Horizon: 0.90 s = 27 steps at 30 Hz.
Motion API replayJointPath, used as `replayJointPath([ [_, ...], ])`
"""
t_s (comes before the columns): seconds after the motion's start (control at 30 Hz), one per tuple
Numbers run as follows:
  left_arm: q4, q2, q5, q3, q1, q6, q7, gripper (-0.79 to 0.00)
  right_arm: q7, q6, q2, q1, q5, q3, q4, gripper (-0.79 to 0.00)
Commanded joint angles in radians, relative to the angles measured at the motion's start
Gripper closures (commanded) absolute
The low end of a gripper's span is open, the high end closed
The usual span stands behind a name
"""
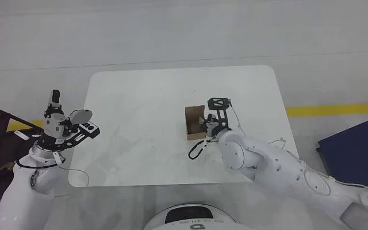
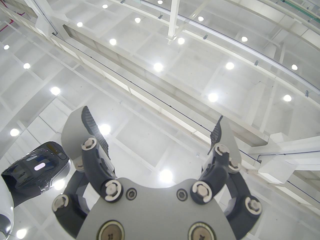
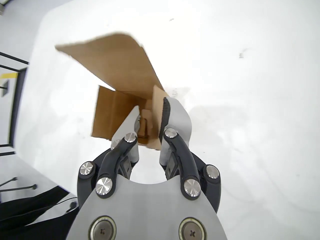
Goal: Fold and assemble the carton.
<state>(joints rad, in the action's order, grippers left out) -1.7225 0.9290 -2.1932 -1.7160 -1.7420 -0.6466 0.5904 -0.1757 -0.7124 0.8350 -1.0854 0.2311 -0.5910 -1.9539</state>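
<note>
A small brown carton (image 1: 194,117) stands open on the white table (image 1: 144,98), right of the middle. In the right wrist view its large lid flap (image 3: 117,61) is raised and curls over the open box. My right gripper (image 3: 151,103) straddles the carton's near side wall, one finger inside the box and the other finger's pad (image 3: 165,111) flat against the outside, not shut on that wall. From above, the right gripper (image 1: 208,123) sits at the carton's right side. My left gripper (image 1: 83,122) is held by the table's left edge, pointing up at the ceiling, open and empty (image 2: 152,113).
A black cable (image 1: 195,150) loops off the right arm just in front of the carton. A yellow floor line (image 1: 328,109) and a blue object (image 1: 345,152) lie beyond the table's right edge. A dark frame (image 1: 8,123) is on the floor at the left.
</note>
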Motion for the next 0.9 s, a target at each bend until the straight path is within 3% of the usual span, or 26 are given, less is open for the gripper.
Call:
replayJointPath([
  [0.0,0.0,0.0,0.0,0.0,0.0,0.0,0.0,-0.785,0.064,0.1,-0.007,-0.053,-0.106,-0.078,0.017,-0.785],
  [0.03,0.0,0.0,0.0,0.0,0.0,0.0,0.0,-0.785,0.089,0.135,-0.012,-0.08,-0.146,-0.112,0.042,-0.773],
  [0.13,0.0,0.0,0.0,0.0,0.0,0.0,0.0,-0.785,0.124,0.215,-0.025,-0.149,-0.228,-0.195,0.099,-0.634],
  [0.3,0.0,0.0,0.0,0.0,0.0,0.0,0.0,-0.785,0.086,0.327,-0.05,-0.238,-0.283,-0.304,0.133,-0.474],
  [0.47,0.0,0.0,0.0,0.0,0.0,0.0,0.0,-0.785,-0.043,0.405,-0.066,-0.279,-0.239,-0.344,0.099,-0.44],
  [0.87,0.0,0.0,0.0,0.0,0.0,0.0,0.0,-0.785,-0.17,0.379,-0.032,-0.215,-0.153,-0.29,0.111,-0.391],
])
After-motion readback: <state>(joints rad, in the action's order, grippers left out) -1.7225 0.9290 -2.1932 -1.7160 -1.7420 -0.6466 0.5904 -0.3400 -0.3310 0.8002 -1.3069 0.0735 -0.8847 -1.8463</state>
